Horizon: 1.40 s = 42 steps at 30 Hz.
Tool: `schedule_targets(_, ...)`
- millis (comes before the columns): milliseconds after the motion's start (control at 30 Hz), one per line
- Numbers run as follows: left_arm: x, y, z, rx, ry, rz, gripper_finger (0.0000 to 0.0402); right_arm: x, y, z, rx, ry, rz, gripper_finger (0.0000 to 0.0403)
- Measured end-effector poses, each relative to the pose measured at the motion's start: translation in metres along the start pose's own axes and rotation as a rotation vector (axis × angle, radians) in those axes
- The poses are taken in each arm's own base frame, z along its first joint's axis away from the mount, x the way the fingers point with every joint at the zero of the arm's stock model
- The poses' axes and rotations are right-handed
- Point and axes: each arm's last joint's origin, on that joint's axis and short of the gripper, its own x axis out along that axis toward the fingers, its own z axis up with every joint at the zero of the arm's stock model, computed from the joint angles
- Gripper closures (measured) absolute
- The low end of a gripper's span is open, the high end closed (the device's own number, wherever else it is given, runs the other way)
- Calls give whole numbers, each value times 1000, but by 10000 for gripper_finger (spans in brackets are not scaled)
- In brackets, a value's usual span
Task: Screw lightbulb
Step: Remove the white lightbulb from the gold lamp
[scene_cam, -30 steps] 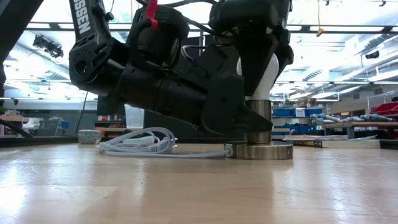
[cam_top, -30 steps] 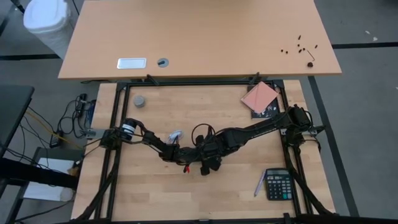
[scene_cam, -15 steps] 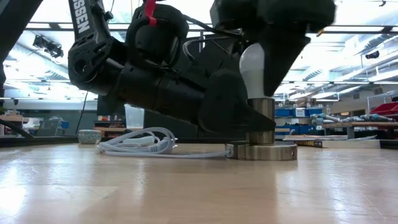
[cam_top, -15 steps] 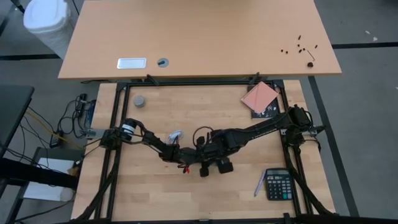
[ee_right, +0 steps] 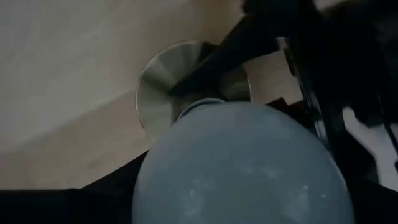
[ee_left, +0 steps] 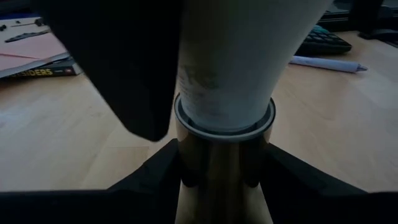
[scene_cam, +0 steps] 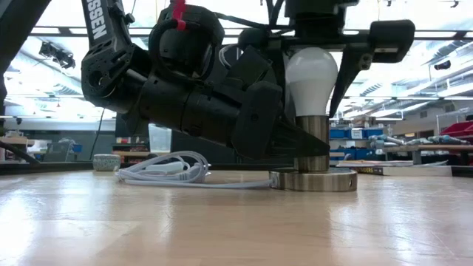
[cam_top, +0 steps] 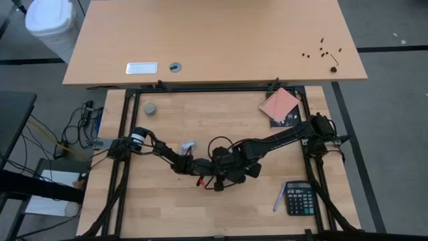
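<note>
The white lightbulb (scene_cam: 311,77) stands upright with its screw end in the silvery neck (scene_cam: 315,140) of the round metal socket disc (scene_cam: 314,179), which lies flat on the table. My left gripper (ee_left: 224,180) lies low at that neck, shut on it. My right gripper (scene_cam: 311,74) hangs over the bulb, fingers pointing down on two opposite sides of the glass. In the high view both grippers meet at mid-table (cam_top: 227,169) and hide the bulb. The disc's white cable (scene_cam: 170,171) lies coiled behind. My left gripper pinches the socket's silvery neck (ee_left: 224,155) between its two fingers (ee_left: 155,177), just below the bulb. The fingers come in level, from the table's left. The disc stays flat on the table. My right gripper holds the bulb's white glass (ee_right: 239,168) at its widest part, one finger (scene_cam: 346,68) on each side. The fingers come from above, pointing down. The bulb stands upright in the socket. The left arm hides the other finger's contact in the low view.
A small grey puck (cam_top: 150,108) sits at the far left. A red booklet (cam_top: 279,104) lies at the far right. A calculator (cam_top: 299,198) and a pen (cam_top: 278,198) lie at the near right.
My right gripper has turned about a quarter turn around the upright bulb, staying over it; its fingers, first in front of the glass in the low view, now stand at its sides. The socket disc has crept slightly along the table. My left gripper has shifted slightly with it.
</note>
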Motion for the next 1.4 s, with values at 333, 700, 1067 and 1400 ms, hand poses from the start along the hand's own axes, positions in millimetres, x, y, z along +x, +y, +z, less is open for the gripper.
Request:
schedule_targets(333,0,0,0,-9,1,-8,218,0,0,0,-73,0,0,126)
schedule_targets(700,0,0,0,-15,4,-10,217,-26,0,5,311,-14,44,43)
schedule_targets(1067,0,1,0,-62,3,4,217,-27,-5,-2,1118,12,66,17)
schedule_targets(1400,0,3,-1,-102,0,77,217,-26,-12,-1,1616,-30,-18,21)
